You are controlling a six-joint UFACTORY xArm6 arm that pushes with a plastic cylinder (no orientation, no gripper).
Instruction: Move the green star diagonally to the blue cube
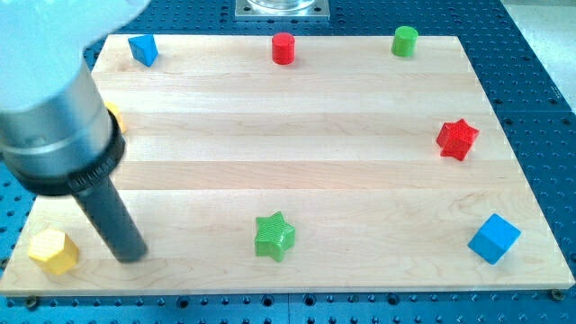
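No jaws are fitted: my tip point(131, 255) is a bare rod end gripping nothing. The green star point(274, 236) is seen well apart toward the view's right, the blue cube point(494, 238) beyond.

- The arm comes into the picture from about 10 o'clock, blurred and pale at the corner.
- Its end is a thick grey cylinder with a black collar beneath it, filling the view's left side.
- A straight dark rod runs out of the collar, slanting down toward about 5 o'clock.
- My tip point(132, 255) sits low on the desk near the view's bottom left, at about 8 o'clock from the middle.
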